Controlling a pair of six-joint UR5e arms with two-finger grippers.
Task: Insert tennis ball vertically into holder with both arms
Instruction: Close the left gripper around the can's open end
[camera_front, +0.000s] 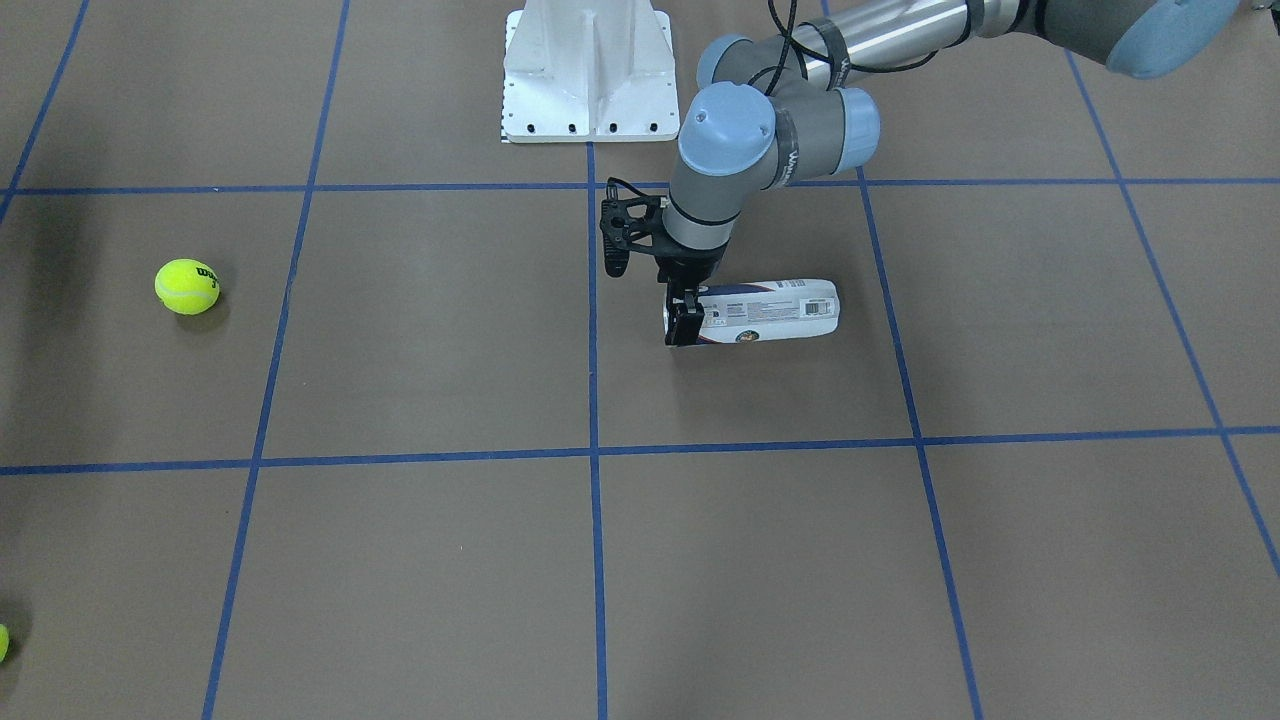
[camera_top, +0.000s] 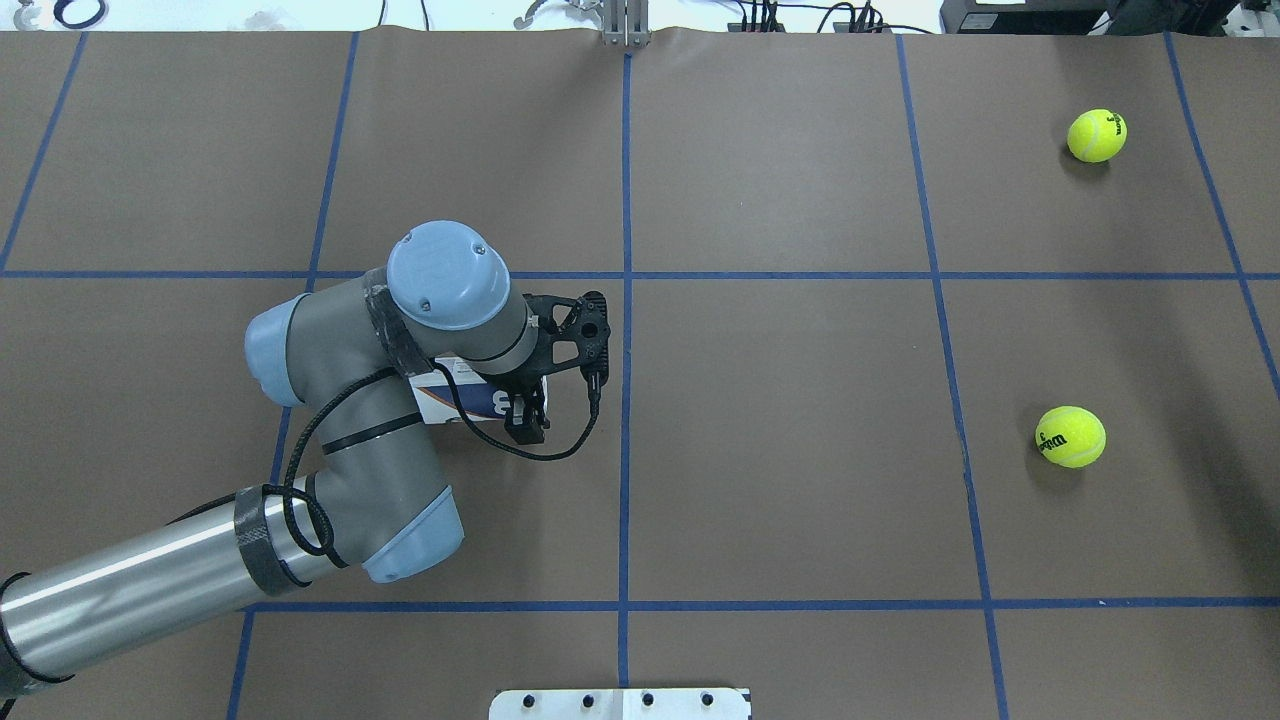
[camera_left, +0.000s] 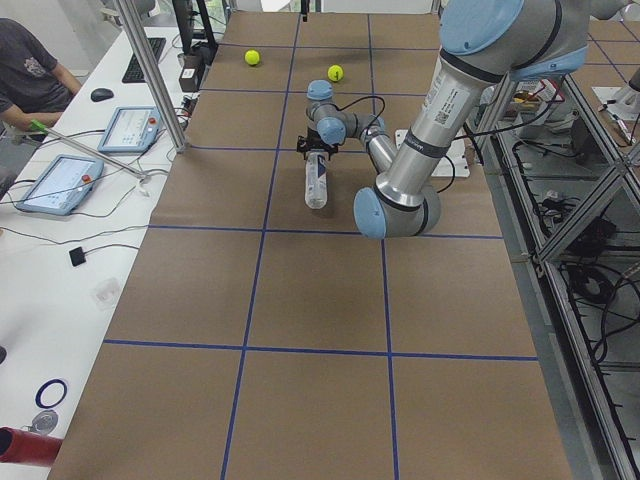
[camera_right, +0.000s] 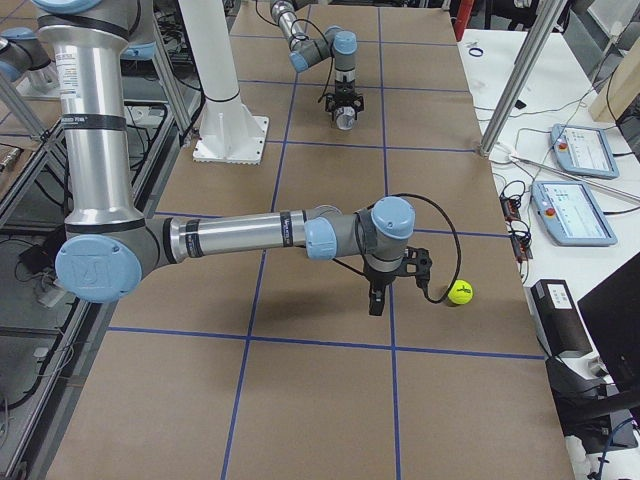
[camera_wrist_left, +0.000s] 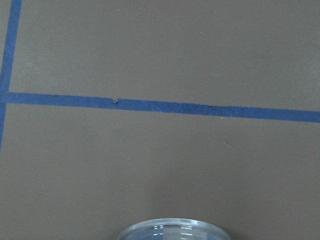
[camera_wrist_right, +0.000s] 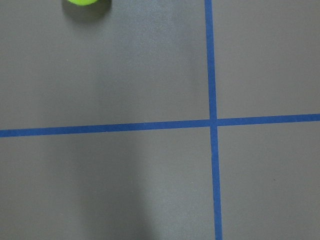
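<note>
The holder (camera_front: 775, 310), a clear can with a white and navy label, lies on its side on the brown table. My left gripper (camera_front: 684, 318) reaches down at its open end with a finger close against each side; the overhead view (camera_top: 525, 412) shows the same. The can's metal rim (camera_wrist_left: 172, 227) shows at the bottom of the left wrist view. The tennis ball (camera_front: 187, 286) rests far off on my right side (camera_top: 1070, 437). My right gripper (camera_right: 377, 300) hangs above the table; it is open.
A second ball (camera_top: 1096, 135) lies near the far edge, close to my right gripper in the right side view (camera_right: 460, 292). A ball sliver (camera_wrist_right: 82, 1) shows in the right wrist view. The white pedestal (camera_front: 587, 75) stands at my base. Operators' tablets (camera_left: 60, 180) lie beyond the table.
</note>
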